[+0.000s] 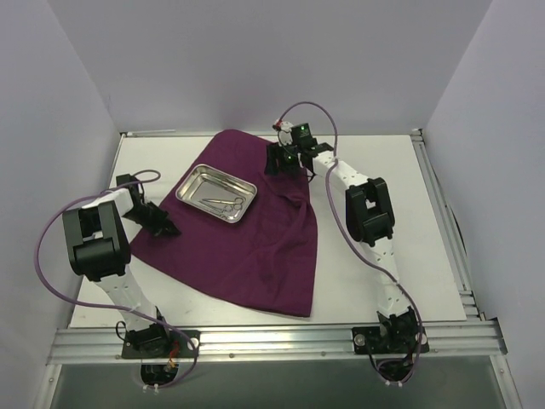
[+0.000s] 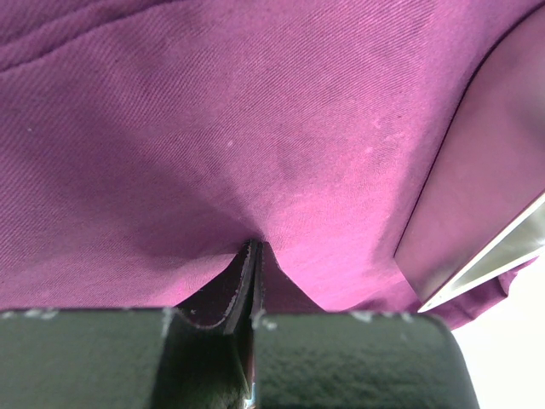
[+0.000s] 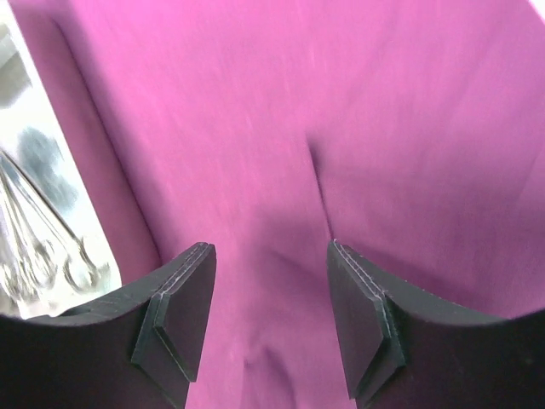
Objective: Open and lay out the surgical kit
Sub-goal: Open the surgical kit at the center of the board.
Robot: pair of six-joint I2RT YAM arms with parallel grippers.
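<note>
Purple cloth tight in left gripper

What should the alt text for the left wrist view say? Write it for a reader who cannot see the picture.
The left gripper, dark and seen from close behind, is shut on a pinched fold of the purple cloth wrap, which fills nearly the whole frame. At the right edge, part of the shiny steel tray sits on the cloth.

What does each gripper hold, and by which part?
The left gripper pinches a fold of the purple cloth near its left edge; the right gripper is open, holding nothing.
</note>
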